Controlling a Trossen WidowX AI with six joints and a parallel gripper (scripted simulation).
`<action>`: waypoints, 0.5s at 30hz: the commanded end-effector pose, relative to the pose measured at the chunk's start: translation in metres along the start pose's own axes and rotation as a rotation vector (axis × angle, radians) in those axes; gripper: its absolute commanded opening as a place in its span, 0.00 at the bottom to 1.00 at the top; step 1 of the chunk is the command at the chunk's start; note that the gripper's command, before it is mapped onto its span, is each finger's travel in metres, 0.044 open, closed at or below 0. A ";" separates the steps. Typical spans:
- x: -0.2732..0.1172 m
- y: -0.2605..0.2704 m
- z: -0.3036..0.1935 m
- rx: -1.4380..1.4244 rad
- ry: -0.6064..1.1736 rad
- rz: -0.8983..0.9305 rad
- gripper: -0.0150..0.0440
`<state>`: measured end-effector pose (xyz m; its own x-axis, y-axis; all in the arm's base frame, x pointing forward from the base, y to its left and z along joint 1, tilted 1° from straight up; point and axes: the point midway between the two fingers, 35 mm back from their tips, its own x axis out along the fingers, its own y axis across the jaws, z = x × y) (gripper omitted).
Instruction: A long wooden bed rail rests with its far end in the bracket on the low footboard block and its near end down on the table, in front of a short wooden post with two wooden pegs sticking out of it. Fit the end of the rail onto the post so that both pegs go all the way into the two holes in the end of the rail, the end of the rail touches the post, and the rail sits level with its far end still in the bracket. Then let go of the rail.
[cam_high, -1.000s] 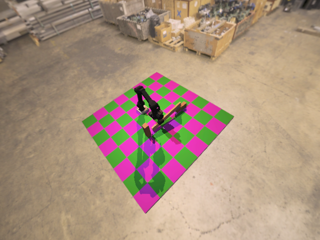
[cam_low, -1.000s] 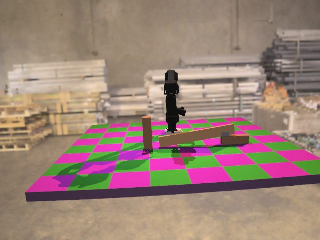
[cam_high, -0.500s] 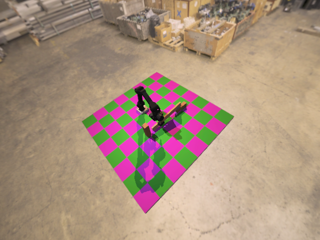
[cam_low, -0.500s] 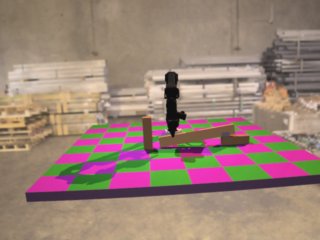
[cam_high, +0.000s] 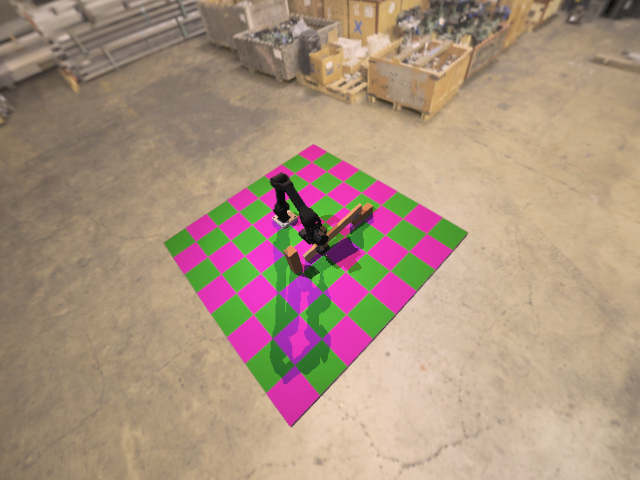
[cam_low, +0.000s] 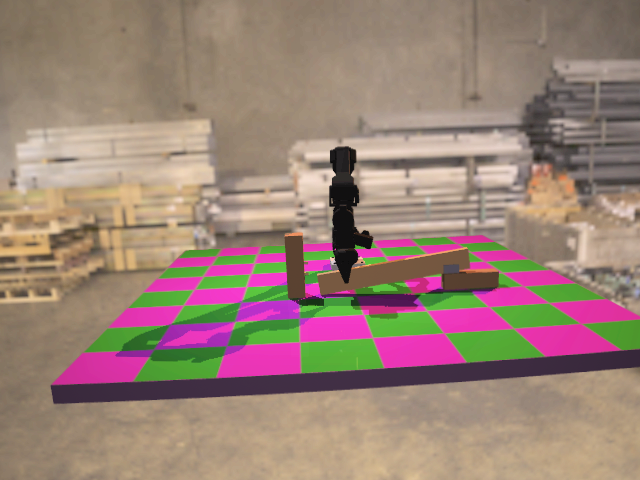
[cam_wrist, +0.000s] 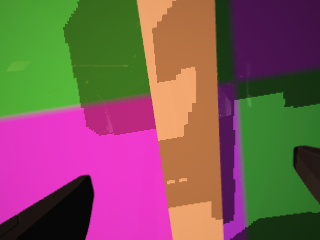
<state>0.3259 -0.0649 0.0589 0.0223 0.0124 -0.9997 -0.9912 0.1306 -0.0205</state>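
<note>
The long wooden rail (cam_high: 345, 222) (cam_low: 398, 267) (cam_wrist: 185, 110) slopes down from the grey bracket (cam_low: 451, 268) on the low footboard block (cam_high: 367, 210) (cam_low: 470, 280) to its near end at the table. A gap separates that end from the upright wooden post (cam_high: 293, 259) (cam_low: 294, 266). The pegs and the holes cannot be made out. My gripper (cam_high: 322, 246) (cam_low: 345, 280) (cam_wrist: 192, 170) is open and empty, pointing down at the rail a little in from its near end. In the wrist view one finger is on each side of the rail.
The arm's white base plate (cam_high: 284, 219) stands on the green and pink checkered table (cam_high: 292, 400) (cam_low: 258, 359), behind the rail as the exterior camera sees it. The post stands close beside the rail's near end, and the block lies at the far end.
</note>
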 end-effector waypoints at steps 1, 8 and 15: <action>0.008 0.002 0.001 -0.001 -0.005 0.005 1.00; 0.020 0.003 0.001 -0.001 -0.005 0.006 1.00; 0.022 0.003 0.001 -0.001 -0.005 0.006 0.82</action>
<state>0.3240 -0.0639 0.0384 0.0185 0.0133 -0.9997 -0.9915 0.1288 -0.0167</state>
